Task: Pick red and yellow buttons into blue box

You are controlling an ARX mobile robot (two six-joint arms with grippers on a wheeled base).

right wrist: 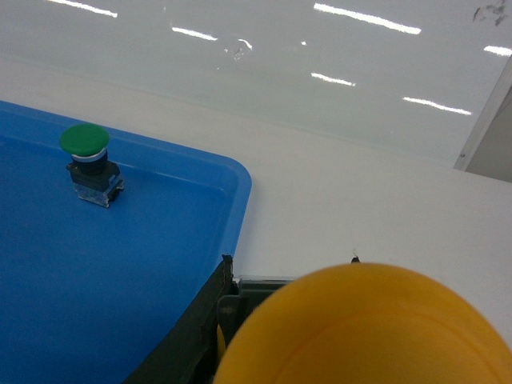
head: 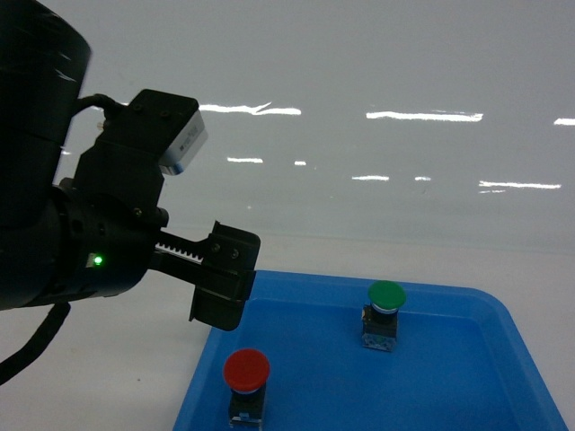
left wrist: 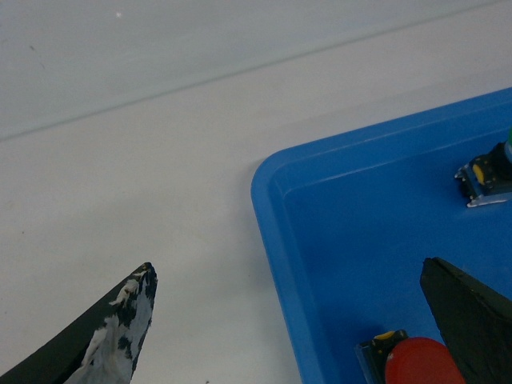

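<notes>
Left pincer [head: 225, 287] hanging above the far-left corner of a shallow blue tray [head: 449, 296], jaws spread wide. In the left wrist view, one dark fingertip [left wrist: 120, 328] over bare white bench [left wrist: 160, 184], the other over the tray floor, nothing between them.

Red button [head: 246, 371] upright on the tray floor, near the tray's left rim and close to the head view's bottom edge; just below and right of the left pincer, not touching it. In the left wrist view, the red cap at the bottom edge, beside the right-hand finger.

Green button [head: 385, 297] upright farther back in the tray, well apart from the red one, open blue floor between them. Much free floor toward the tray's right side too.

Yellow button [right wrist: 360, 328] filling the lower right of the right wrist view, very close to the lens, dark pincer parts at its left; apparently gripped, though the jaws themselves hidden, so not certain. Behind it, the tray's rounded right corner and bare bench beyond.

Deep blue box: not in any view.
</notes>
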